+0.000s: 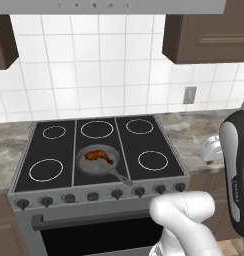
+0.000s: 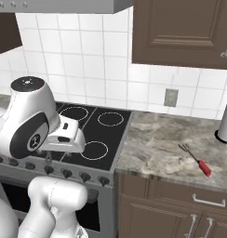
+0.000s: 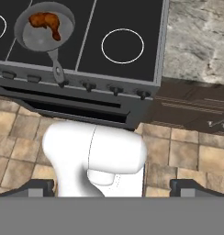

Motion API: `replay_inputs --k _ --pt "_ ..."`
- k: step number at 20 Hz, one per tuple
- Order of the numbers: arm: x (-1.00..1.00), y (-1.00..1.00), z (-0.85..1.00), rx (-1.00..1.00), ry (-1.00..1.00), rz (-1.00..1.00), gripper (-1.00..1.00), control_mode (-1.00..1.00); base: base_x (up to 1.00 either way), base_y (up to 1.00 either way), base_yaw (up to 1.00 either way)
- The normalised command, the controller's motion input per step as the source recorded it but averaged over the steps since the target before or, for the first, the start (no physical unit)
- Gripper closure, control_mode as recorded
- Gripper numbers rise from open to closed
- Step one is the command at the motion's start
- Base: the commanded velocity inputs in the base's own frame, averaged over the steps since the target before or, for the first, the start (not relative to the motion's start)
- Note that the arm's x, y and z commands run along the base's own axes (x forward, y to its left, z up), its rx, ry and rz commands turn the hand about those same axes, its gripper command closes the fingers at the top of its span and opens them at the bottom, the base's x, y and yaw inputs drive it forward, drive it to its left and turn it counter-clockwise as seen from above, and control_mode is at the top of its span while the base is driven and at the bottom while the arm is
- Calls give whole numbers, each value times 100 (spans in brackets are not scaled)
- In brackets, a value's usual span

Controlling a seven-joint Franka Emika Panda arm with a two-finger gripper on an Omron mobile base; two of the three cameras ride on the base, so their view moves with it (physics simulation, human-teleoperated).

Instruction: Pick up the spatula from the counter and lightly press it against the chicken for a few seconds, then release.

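Observation:
The spatula [image 2: 197, 161], a slim tool with a red handle and a dark pronged head, lies flat on the marble counter [image 2: 157, 144] to the right of the stove. A browned piece of chicken [image 1: 99, 156] sits in a grey pan [image 1: 94, 167] at the front middle of the cooktop, and the hand view shows the chicken [image 3: 46, 22] and pan [image 3: 36, 39] at top left. My gripper [image 3: 113, 187] is open, its dark fingertips [image 3: 38, 186] wide apart with nothing between them. It hangs high over the stove's front edge, far from the spatula.
The pan's handle [image 1: 121, 177] points toward the stove's front right, above a row of knobs [image 1: 116, 194]. A white paper towel roll [image 2: 225, 122] stands at the counter's far right. Dark wall cabinets [image 2: 180, 32] hang above the counter, and an outlet [image 2: 170, 97] is on the tiled wall.

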Motion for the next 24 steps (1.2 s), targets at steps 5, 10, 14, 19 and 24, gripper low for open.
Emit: replay_inputs --k 5,10,14,19,24 --pt "0 0 0 0 0 0 -100 100 -19 -46 1" --pt "0 0 0 0 0 0 -100 100 -23 -51 0" --pt "0 0 0 0 0 0 -100 100 -25 -57 0" --pt "0 0 0 0 0 0 -100 100 -18 -53 0" --pt "0 0 0 0 0 0 -100 100 -15 -54 0"
